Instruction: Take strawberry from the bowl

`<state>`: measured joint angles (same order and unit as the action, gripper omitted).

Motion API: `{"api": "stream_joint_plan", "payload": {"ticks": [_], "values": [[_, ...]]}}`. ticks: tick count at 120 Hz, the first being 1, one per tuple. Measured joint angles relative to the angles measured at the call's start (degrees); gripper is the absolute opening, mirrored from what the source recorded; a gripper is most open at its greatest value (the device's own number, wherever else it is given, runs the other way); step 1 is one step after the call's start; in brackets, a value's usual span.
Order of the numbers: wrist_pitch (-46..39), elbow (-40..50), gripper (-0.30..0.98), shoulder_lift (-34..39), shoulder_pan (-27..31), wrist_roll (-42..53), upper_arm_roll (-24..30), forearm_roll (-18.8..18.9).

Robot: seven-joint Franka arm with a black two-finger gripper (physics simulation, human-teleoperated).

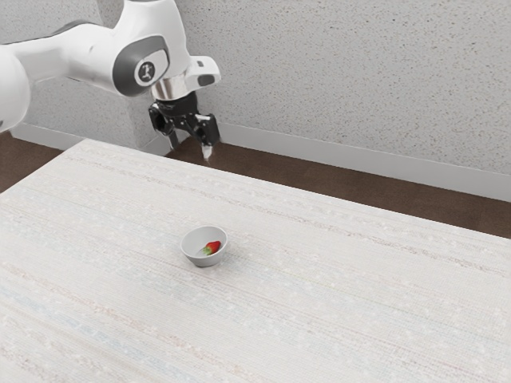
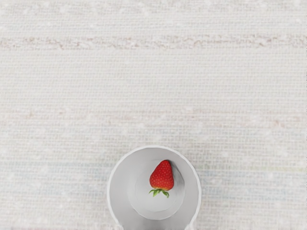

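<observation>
High over the table, my gripper [image 1: 190, 147] points downward in the exterior view, its two fingers spread well apart with nothing between them. Lower down, a small light-grey bowl [image 1: 194, 256] rests upright on the table, and a red strawberry [image 1: 213, 246] lies inside it. From the hand's camera, the strawberry [image 2: 162, 176] shows whole on the floor of the bowl [image 2: 121, 191], its green leaves at one end. A wide gap separates the gripper from both of them.
The pale, woven-patterned table top [image 1: 343, 279] stretches around the bowl on all sides. Beyond the table's far edge are brown floor [image 1: 319, 179] and a speckled grey wall [image 1: 343, 72] with a light baseboard.
</observation>
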<state>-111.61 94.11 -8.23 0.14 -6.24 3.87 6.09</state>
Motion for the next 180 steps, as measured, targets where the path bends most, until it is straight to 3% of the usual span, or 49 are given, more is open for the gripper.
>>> {"api": "stream_joint_plan", "payload": {"ticks": [17, 43, 94, 128, 180], "values": [[3.3, -1.8, 0.65, -0.3, 0.0, 0.0, 0.0, 1.0], [1.6, 0.6, 0.67, -5.8, 0.0, -0.2, -0.1, 1.2], [-9.4, 9.5, 0.4, -12.0, 0.7, -0.1, -0.4, 0.4], [-15.6, 8.2, 0.35, -18.9, 3.3, 2.4, 0.3, 0.4], [-18.1, 4.7, 0.3, -24.5, 3.4, 5.7, 1.0, 0.5]]}}
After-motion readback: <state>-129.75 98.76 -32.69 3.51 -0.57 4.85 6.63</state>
